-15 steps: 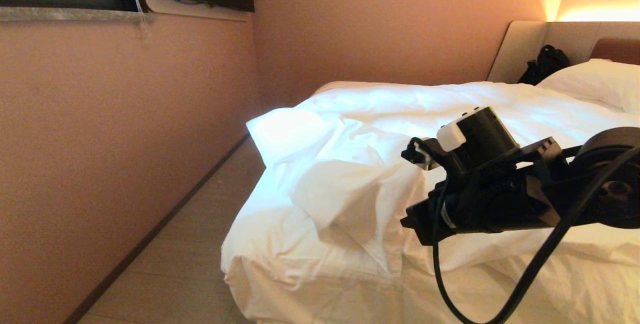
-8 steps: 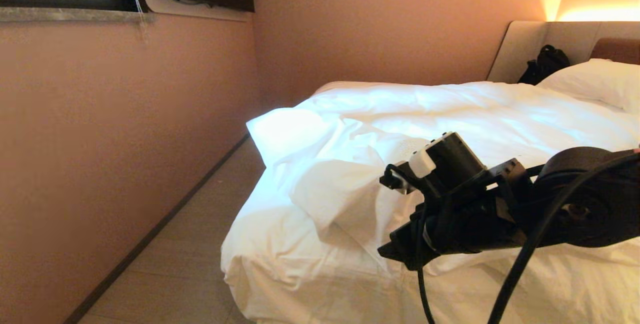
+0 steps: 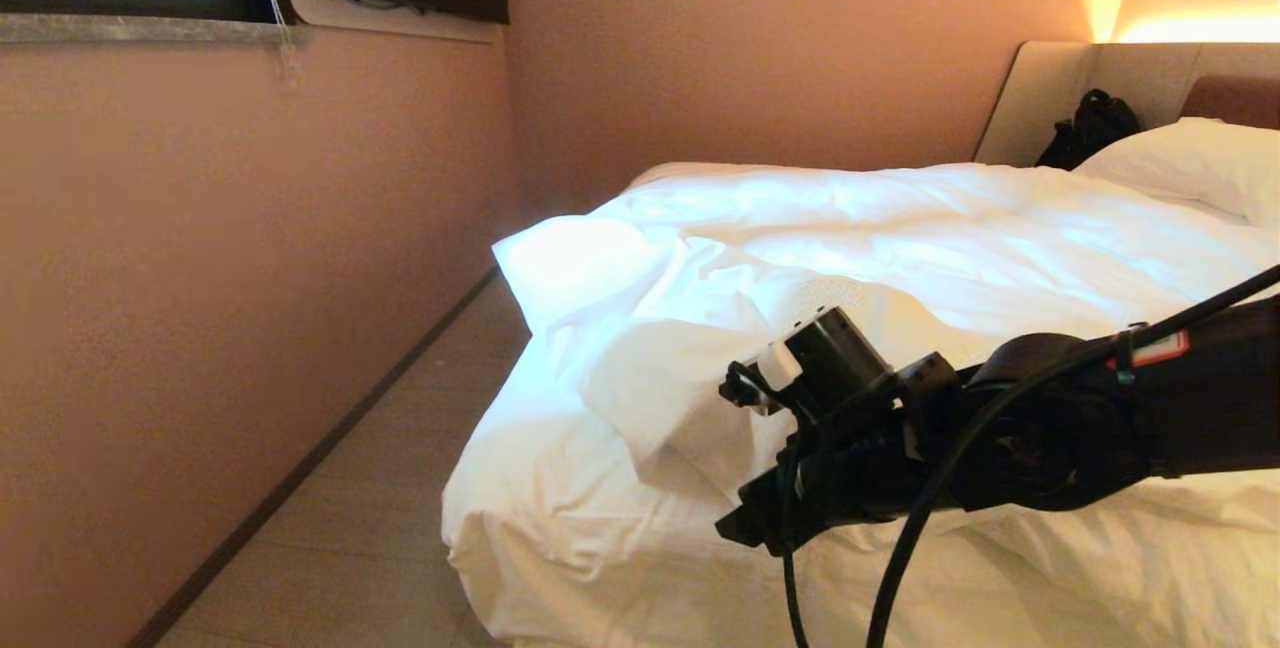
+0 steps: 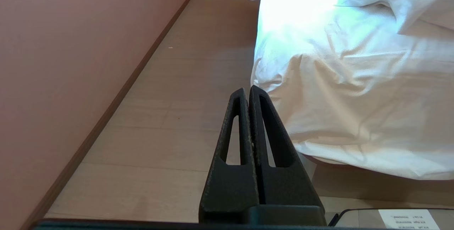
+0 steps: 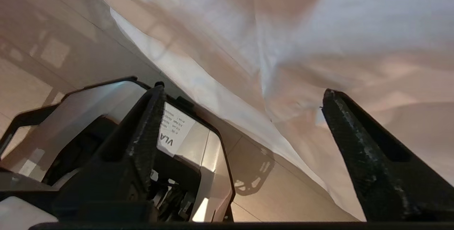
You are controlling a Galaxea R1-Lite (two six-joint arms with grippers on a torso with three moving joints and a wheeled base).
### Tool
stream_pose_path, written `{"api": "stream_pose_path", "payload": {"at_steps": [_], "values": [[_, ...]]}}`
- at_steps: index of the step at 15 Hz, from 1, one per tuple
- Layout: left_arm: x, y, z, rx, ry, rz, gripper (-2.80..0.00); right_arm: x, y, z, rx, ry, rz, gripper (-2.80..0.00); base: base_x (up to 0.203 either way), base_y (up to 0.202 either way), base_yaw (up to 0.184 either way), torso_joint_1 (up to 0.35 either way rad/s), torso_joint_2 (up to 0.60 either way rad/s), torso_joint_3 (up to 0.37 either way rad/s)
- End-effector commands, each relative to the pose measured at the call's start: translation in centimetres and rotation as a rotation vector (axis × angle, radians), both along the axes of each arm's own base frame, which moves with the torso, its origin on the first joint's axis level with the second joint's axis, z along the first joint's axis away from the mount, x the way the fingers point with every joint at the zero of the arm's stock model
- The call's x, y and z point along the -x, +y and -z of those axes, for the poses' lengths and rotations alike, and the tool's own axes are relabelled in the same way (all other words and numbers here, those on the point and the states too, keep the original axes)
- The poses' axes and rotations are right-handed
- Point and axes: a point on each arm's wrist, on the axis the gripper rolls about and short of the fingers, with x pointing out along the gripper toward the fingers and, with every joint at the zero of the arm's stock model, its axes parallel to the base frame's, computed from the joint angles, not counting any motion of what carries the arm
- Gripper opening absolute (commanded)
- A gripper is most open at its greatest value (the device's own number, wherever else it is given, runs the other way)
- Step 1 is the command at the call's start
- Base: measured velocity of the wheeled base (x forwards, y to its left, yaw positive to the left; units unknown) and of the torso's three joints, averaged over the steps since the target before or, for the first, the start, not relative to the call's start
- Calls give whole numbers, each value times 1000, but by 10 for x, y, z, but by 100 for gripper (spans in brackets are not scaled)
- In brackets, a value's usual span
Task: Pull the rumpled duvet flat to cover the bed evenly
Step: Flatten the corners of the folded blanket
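Right hand (image 5: 244,116) lower now (fingers apart), duvet (image 3: 850,228) rumpled

In the right wrist view, a white sticker (image 5: 175,130) on the robot's glossy base panel (image 5: 209,159) shows just beside the left-hand finger (image 5: 142,144) of the spread jaws; its large letters read "VLA", upside down, and the smaller lines are too small to read. In the left wrist view, a second white label (image 4: 408,219) lies low beside the shut jaws, its print illegible.
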Motion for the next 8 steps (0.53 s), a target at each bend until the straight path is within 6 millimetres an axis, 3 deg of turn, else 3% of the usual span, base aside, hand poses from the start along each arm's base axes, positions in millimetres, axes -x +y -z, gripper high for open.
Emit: {"api": "stream_pose_path", "payload": {"at_steps": [1,8], "values": [[0,0,0,0,1,0,-280,-2,1,5,12,11,3,0,0,0,0,0,0,0],[0,0,0,0,2,0,-280,-14,-8,12,34,20,40,0,0,0,0,0,0,0]]}}
